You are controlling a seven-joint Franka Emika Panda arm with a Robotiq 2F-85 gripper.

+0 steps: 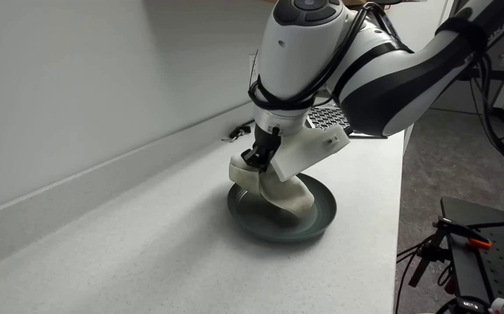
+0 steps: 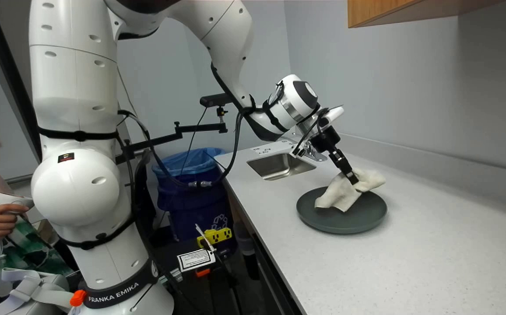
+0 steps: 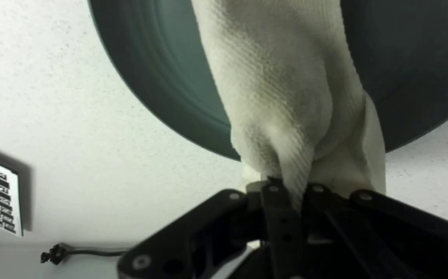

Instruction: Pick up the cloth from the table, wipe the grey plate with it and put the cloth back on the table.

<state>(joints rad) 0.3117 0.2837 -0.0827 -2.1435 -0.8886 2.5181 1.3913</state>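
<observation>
In an exterior view, the gripper point(image 2: 353, 178), jaws closed on a pinched fold, holds the pale cloth point(image 2: 339, 194), draped toward 7 o'clock over the grey plate point(image 2: 362, 218). Pressing at the 12 o'clock rim could tip the plate; sideways dragging might slide it.
</observation>
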